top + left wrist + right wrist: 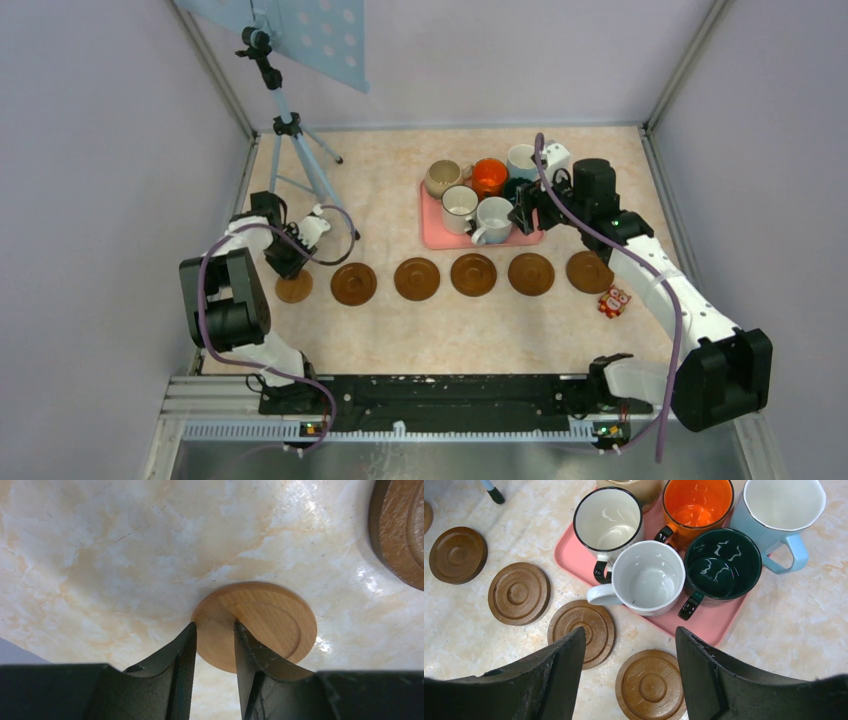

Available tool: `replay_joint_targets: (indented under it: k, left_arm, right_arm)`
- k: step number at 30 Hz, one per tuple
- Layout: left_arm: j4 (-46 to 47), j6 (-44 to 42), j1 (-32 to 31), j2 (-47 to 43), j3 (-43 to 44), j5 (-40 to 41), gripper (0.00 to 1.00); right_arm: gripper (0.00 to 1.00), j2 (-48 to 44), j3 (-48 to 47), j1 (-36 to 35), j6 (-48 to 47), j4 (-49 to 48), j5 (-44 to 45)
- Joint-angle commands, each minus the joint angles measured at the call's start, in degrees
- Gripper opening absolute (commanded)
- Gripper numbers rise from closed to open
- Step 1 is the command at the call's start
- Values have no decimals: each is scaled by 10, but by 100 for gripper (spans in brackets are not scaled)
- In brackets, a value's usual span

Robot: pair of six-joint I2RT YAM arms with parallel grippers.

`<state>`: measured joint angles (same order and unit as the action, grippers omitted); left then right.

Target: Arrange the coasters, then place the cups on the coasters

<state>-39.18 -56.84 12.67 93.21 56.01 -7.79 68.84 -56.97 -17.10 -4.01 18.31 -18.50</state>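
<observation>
Five dark brown coasters [417, 279] lie in a row in front of the pink tray [435, 235]. A lighter tan coaster [294, 287] ends the row on the left. My left gripper [215, 625] is shut on the tan coaster [272, 622], with one finger at its outer edge and the other on its face. The tray holds the beige [444, 178], orange [696, 502], pale-blue [781, 505], dark green [722, 563] and two white cups [649, 577]. My right gripper [630, 635] hangs open and empty above the tray's right end, by the dark green cup.
A tripod [300, 160] stands at the back left, close behind my left arm. A small red owl figurine [613, 301] sits by the rightmost coaster. Grey walls close in the table on three sides.
</observation>
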Motion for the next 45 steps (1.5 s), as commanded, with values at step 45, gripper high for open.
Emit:
replay_joint_targets:
  k: [45]
  left_arm:
    - [-122, 113, 140, 82, 80, -175, 71]
  right_arm:
    - [65, -23, 13, 1, -5, -9, -8]
